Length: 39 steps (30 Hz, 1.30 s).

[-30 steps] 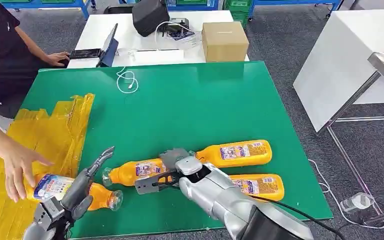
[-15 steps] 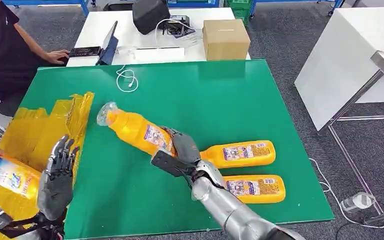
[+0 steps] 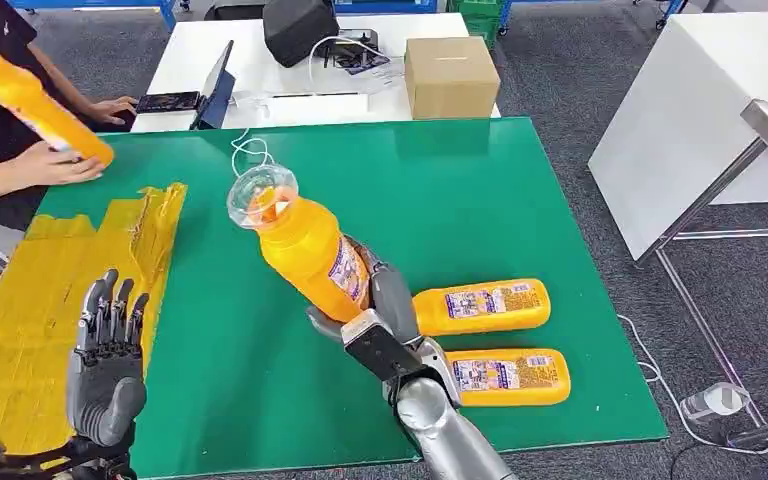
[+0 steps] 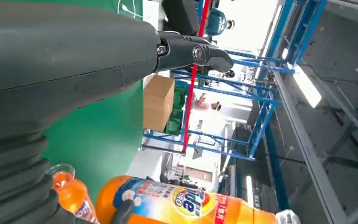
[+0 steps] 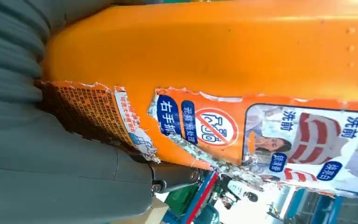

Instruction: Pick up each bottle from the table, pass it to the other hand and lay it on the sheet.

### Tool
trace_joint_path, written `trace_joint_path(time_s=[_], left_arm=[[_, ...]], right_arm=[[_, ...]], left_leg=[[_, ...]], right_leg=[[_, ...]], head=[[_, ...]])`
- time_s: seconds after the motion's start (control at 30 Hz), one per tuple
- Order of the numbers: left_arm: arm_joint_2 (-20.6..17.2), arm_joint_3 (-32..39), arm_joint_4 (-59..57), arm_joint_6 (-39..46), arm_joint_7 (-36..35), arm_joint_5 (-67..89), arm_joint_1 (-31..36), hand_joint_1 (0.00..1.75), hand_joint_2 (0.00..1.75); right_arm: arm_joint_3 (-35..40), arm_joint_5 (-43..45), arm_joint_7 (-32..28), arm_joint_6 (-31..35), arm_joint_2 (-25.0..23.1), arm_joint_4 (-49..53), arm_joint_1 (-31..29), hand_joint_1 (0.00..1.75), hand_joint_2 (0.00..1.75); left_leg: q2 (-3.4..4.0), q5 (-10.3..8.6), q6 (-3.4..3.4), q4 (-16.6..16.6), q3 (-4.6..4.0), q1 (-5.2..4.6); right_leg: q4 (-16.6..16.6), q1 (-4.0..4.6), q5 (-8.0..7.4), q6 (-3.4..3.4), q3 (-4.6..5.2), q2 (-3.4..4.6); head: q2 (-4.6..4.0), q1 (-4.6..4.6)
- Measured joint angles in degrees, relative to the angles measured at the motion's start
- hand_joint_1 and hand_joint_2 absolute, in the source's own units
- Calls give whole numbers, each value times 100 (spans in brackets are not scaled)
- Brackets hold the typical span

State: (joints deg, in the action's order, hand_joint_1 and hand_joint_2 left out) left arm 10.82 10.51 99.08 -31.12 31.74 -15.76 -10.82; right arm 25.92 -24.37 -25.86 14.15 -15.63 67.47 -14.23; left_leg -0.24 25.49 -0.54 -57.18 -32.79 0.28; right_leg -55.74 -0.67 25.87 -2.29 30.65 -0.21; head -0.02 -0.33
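Observation:
My right hand grips an orange bottle by its lower body and holds it above the green table, tilted with its clear cap toward the upper left. The right wrist view shows the bottle's torn label close up against the hand. My left hand is raised at the near left with its fingers straight up and apart, holding nothing, over the edge of the yellow sheet. Two more orange bottles lie on the table to the right, one behind the other.
A person at the far left holds another orange bottle up over the table corner. A white cable lies at the table's back edge. Behind it, a white desk carries a cardboard box, a black bag and a tablet.
My right hand has lifted its bottle off the table and tipped it more upright. The person has carried the other bottle from the sheet up to the back left. My left hand has straightened.

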Motion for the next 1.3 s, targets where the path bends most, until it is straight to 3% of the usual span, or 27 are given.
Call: trace_joint_path(time_s=[0.43, 1.17, 1.2, 1.23, 1.3], left_arm=[[107, -634, 186, -2, -59, 249, -180, 0, 175], [9, -1047, 186, -74, -63, 188, -320, 0, 175], [4, -1047, 186, -74, -63, 186, -326, 40, 175], [0, -1047, 186, -74, -66, 188, -332, 175, 175], [-9, -1047, 186, -74, -66, 186, -339, 175, 175]], right_arm=[[1106, -975, 579, -344, -160, -195, -103, 175, 175], [2254, -1299, 697, -538, -254, -1355, -525, 175, 175], [2258, -1299, 697, -538, -254, -1372, -530, 175, 175], [2269, -1299, 697, -538, -256, -1388, -539, 175, 175], [2289, -1299, 697, -536, -262, -1419, -552, 175, 175]], left_leg=[[0, 0, 0, 1, -12, 1], [0, 0, 0, 1, -13, 1], [0, 0, 0, 1, -13, 0], [1, 0, 0, 1, -13, 0], [1, 0, 0, 1, -13, 0]], right_leg=[[0, 0, 1, 0, 11, 0], [0, -1, 0, 0, 13, 0], [0, -1, 0, 0, 13, 0], [0, -1, 0, 0, 13, 0], [0, -2, 0, 0, 13, 0]], head=[[0, 2], [0, 2], [0, 2], [0, 2], [0, 2]])
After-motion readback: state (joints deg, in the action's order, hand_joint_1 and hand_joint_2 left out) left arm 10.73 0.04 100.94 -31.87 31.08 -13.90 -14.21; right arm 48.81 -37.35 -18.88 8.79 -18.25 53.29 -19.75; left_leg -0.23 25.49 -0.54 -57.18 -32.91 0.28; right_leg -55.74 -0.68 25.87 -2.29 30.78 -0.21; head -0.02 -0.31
